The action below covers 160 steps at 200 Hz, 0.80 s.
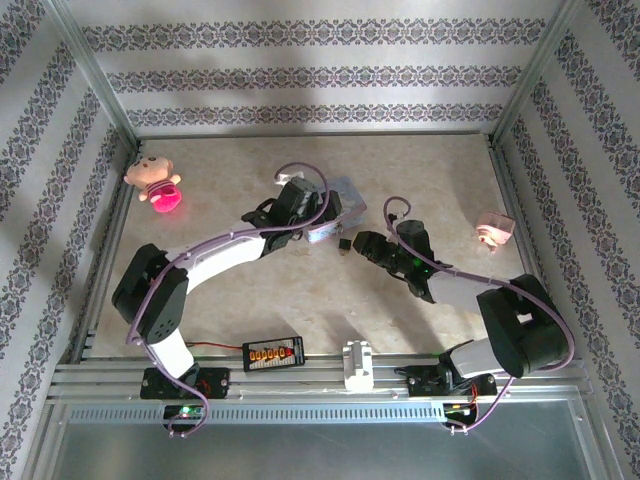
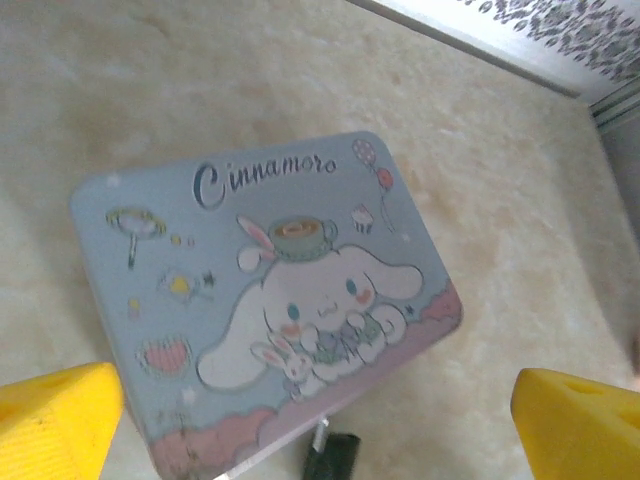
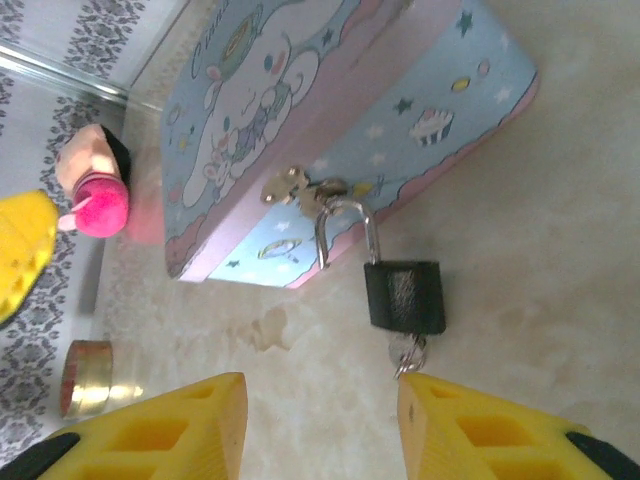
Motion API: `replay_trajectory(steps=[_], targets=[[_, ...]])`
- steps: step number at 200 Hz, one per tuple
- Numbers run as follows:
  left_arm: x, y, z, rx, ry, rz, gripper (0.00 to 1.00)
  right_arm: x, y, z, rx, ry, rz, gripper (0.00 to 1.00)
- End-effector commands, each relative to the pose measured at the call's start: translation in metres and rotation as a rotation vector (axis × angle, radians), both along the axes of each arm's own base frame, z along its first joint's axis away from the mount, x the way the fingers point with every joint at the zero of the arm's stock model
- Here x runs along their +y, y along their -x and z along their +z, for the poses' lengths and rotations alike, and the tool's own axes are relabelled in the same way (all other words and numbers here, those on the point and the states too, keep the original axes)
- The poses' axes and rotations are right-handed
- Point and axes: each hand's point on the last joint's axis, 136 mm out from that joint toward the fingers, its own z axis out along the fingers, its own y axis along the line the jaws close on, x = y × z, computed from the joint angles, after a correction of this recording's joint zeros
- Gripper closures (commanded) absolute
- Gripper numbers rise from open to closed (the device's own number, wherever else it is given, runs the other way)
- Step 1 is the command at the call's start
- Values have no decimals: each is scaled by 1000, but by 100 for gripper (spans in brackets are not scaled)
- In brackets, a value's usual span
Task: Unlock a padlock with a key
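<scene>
The small dark padlock (image 3: 404, 295) lies on the table in front of the pale blue cartoon tin (image 3: 330, 110). Its silver shackle (image 3: 345, 225) is hooked through the tin's clasp, and one leg hangs free of the body. A key (image 3: 408, 352) sticks out of the padlock's bottom, just ahead of my right finger (image 3: 480, 430). My right gripper (image 3: 320, 420) is open with bare table between its fingers. My left gripper (image 2: 320, 440) is open above the tin's lid (image 2: 260, 300), with the padlock (image 2: 335, 455) at the lid's near edge. From above, the padlock (image 1: 343, 243) sits between the left gripper (image 1: 305, 215) and the right gripper (image 1: 362, 243).
A pink doll (image 1: 155, 180) lies at the back left and a small pink figure (image 1: 493, 228) at the right. A black device with orange buttons (image 1: 273, 352) and a white block (image 1: 357, 362) sit on the front rail. A round gold tin (image 3: 85, 390) is left of the right gripper.
</scene>
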Motion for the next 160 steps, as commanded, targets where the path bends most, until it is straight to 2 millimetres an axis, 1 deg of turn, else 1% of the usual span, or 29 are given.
replay_trajectory(steps=[1, 33, 65, 107, 160], targets=[[21, -16, -20, 25, -216, -13, 1, -3, -5, -17, 40, 102, 35, 52], [42, -37, -38, 67, -330, 55, 1, 3, -13, -35, 114, 156, 32, 48], [56, -50, -52, 100, -360, 97, 1, 8, -13, -43, 136, 271, 32, 43], [66, -63, -62, 110, -380, 118, 1, 17, -12, -53, 150, 419, 54, 42], [76, -69, -82, 161, -398, 148, 1, 24, -20, -62, 150, 576, 64, 42]])
